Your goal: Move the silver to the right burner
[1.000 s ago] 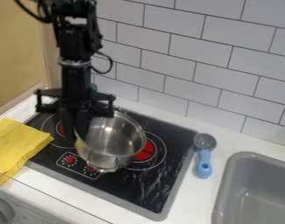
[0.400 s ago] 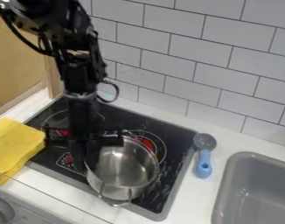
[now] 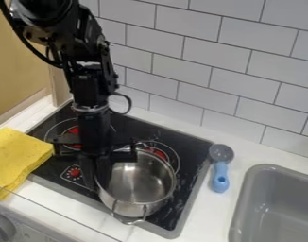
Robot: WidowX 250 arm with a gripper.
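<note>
Grasping the near-left rim of the silver pot (image 3: 141, 182), the black gripper (image 3: 98, 183) hangs over the front part of the stove (image 3: 195, 165), its fingers closed on the pot's wall. The pot is above the stove's front right part, its near handle past the stove's front edge. Just behind the pot, the right burner (image 3: 160, 153) shows red. A yellow cloth (image 3: 18, 158) sits left of the stove; right of it lies a scoop (image 3: 221, 178), then a gray sink (image 3: 265, 169). Behind the stove stands a tiled wall (image 3: 188, 54).
</note>
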